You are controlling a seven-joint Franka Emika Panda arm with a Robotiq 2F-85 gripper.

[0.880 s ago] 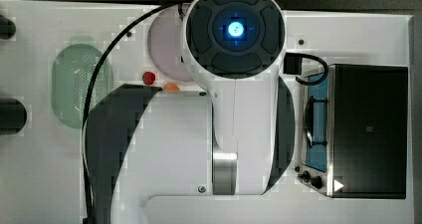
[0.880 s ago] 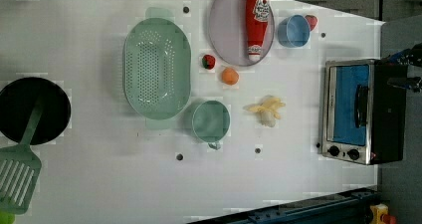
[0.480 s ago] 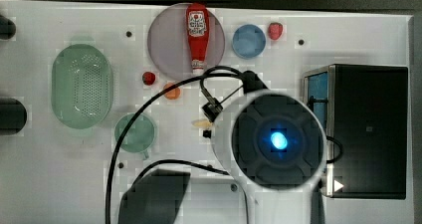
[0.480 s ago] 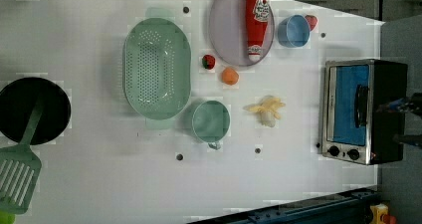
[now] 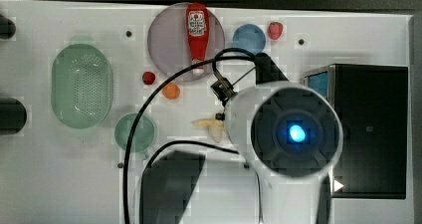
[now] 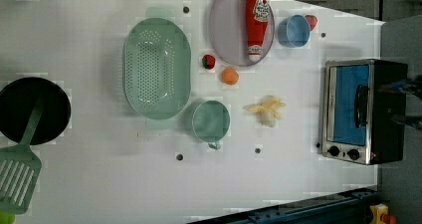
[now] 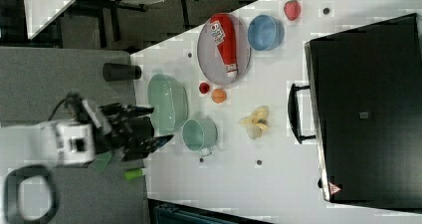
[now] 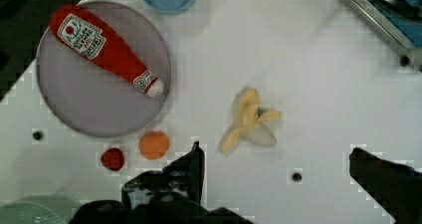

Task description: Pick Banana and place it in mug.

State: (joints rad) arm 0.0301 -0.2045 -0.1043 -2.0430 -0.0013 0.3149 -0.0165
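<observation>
The white tabletop (image 6: 99, 184) carries everything. At the left view's right stands a toaster oven (image 6: 361, 112); toward the left view's left lies a pale green colander (image 6: 157, 67). A grey plate (image 6: 226, 30) holds a red ketchup bottle (image 6: 257, 17) whose white label carries print too small to read.

The mug (image 6: 211, 121) sits just beside the colander, with the banana (image 6: 267, 110) lying on the tabletop near it, toward the toaster oven, apart from both.

In the wrist view the gripper (image 8: 276, 171) has its jaws spread wide and empty, the banana (image 8: 249, 122) lying ahead of them, roughly between their lines, not yet reached. Its long axis runs slantwise, so the wrist probably needs turning to close across it.
</observation>
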